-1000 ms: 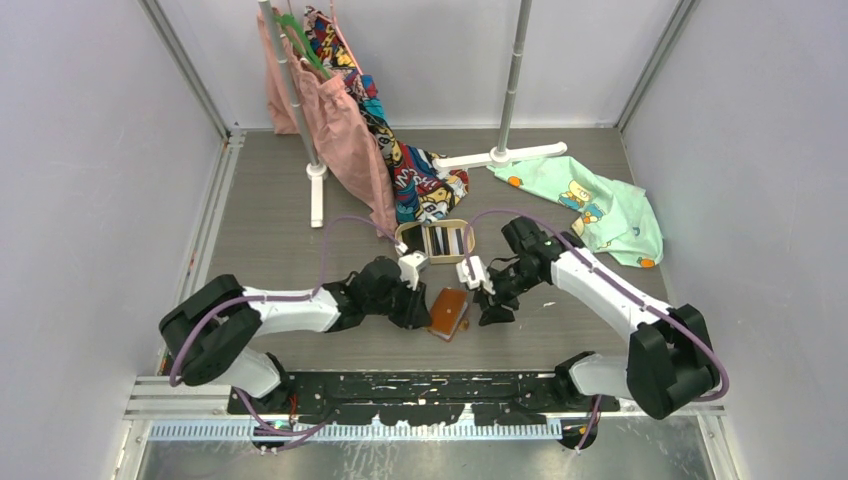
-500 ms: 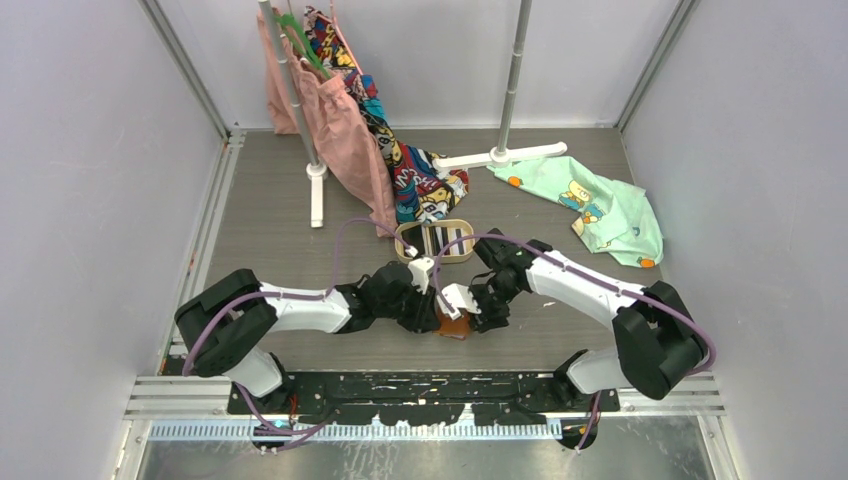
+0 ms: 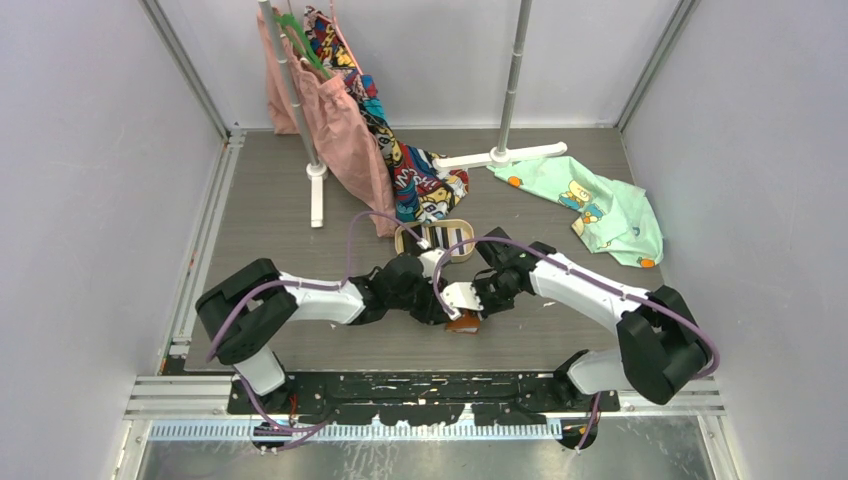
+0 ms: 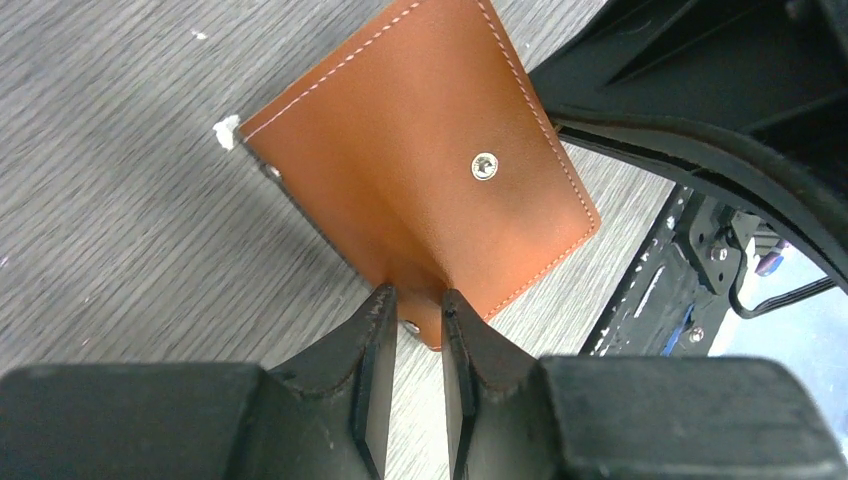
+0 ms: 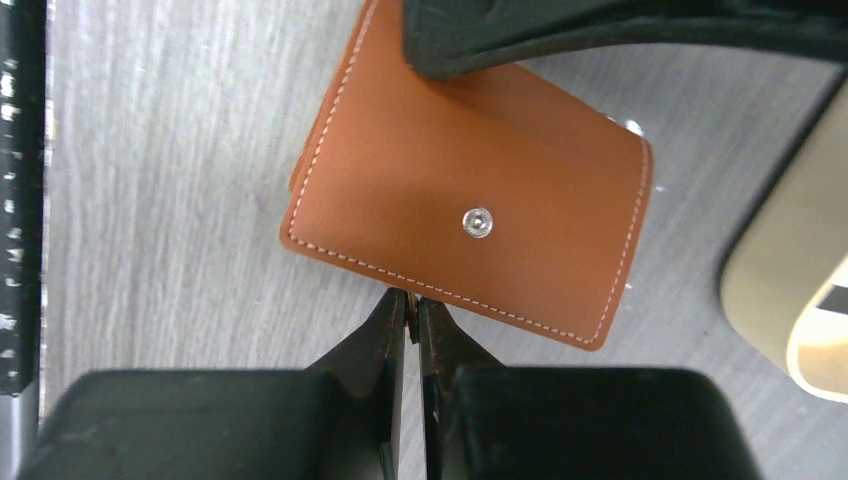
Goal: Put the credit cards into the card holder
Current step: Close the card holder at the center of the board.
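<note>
The tan-brown leather card holder (image 3: pixel 463 322) lies on the table between both grippers, snap stud facing up. In the left wrist view my left gripper (image 4: pixel 415 300) is shut on a pinched ridge of the card holder (image 4: pixel 420 170) at its near edge. In the right wrist view my right gripper (image 5: pixel 411 305) is shut on a thin edge of the card holder (image 5: pixel 470 200). In the top view the left gripper (image 3: pixel 440 305) and the right gripper (image 3: pixel 470 303) meet over it. Black and white credit cards (image 3: pixel 447 238) lie in the oval tray.
The oval tan wooden tray (image 3: pixel 405 240) sits just behind the grippers; its rim shows in the right wrist view (image 5: pixel 770 290). A white clothes rack base (image 3: pixel 500 155), hanging clothes (image 3: pixel 350 130) and a green printed cloth (image 3: pixel 600 210) lie farther back.
The right gripper has moved in toward the card holder and closed on it. The card holder has shifted a little to the right.
</note>
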{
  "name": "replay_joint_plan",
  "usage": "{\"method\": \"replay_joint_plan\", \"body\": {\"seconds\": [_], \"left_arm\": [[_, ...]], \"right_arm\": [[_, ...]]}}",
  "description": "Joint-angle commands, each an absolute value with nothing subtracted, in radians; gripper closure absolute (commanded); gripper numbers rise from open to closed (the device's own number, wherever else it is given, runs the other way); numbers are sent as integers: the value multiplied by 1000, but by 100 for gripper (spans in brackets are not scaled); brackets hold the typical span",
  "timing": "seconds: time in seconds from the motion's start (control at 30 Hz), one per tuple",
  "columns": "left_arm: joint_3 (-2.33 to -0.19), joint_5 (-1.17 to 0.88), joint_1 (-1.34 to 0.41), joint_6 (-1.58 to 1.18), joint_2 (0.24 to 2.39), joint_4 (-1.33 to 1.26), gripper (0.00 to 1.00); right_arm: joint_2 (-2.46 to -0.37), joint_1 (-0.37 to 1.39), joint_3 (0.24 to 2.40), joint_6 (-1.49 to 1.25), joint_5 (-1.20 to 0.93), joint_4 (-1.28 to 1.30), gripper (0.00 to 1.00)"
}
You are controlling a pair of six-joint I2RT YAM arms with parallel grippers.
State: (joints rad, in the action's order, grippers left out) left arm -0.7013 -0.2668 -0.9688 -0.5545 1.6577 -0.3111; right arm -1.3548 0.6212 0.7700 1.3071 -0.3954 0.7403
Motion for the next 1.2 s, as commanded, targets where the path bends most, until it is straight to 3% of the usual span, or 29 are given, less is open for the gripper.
{"method": "replay_joint_plan", "body": {"seconds": [0.0,0.07,0.27,0.37,0.57,0.67,0.83,1.17], "left_arm": [[-745,-310,-971,-576,1699,-434,76],[-761,-321,-970,-591,1729,-468,76],[-791,-282,-970,-645,1809,-558,76],[-800,-276,-971,-659,1828,-598,77],[-774,-274,-976,-608,1764,-624,77],[-748,-260,-977,-578,1716,-624,77],[-773,-236,-976,-522,1685,-574,76],[-890,-262,-975,-506,1820,-563,76]], "right_arm": [[-1289,595,773,1305,-338,658,92],[-1269,574,772,1285,-326,639,89],[-1179,438,789,1117,-330,607,49],[-1147,384,812,932,-376,607,41],[-1267,330,927,368,-385,607,45],[-1372,290,1018,212,-394,682,45],[-1482,284,1028,175,-361,724,43],[-1569,299,1044,182,-303,777,46]]}}
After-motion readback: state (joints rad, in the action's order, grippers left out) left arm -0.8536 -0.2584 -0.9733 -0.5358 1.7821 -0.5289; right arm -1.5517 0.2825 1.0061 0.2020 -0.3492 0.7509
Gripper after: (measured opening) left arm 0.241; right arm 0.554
